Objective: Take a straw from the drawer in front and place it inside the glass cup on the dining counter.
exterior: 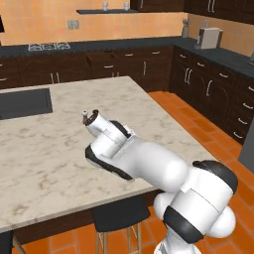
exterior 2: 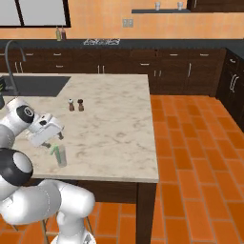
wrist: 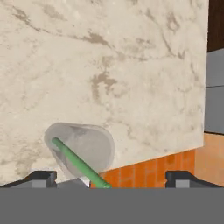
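The glass cup stands near the front edge of the beige dining counter. The light-green straw leans inside it, its top end sticking out above the rim. My gripper hovers just above and behind the cup, open, with nothing between its fingers. From the hand view I look down into the cup, where the straw runs slantwise from the cup's bottom toward me, between the spread fingertips. The dark-brown drawer stands pulled out in the far cabinet row.
Salt and pepper shakers stand mid-counter, beyond the cup. A dark sink with a faucet lies at the counter's far left. A stool stands under the counter's near edge. Orange tiled floor runs along the right side.
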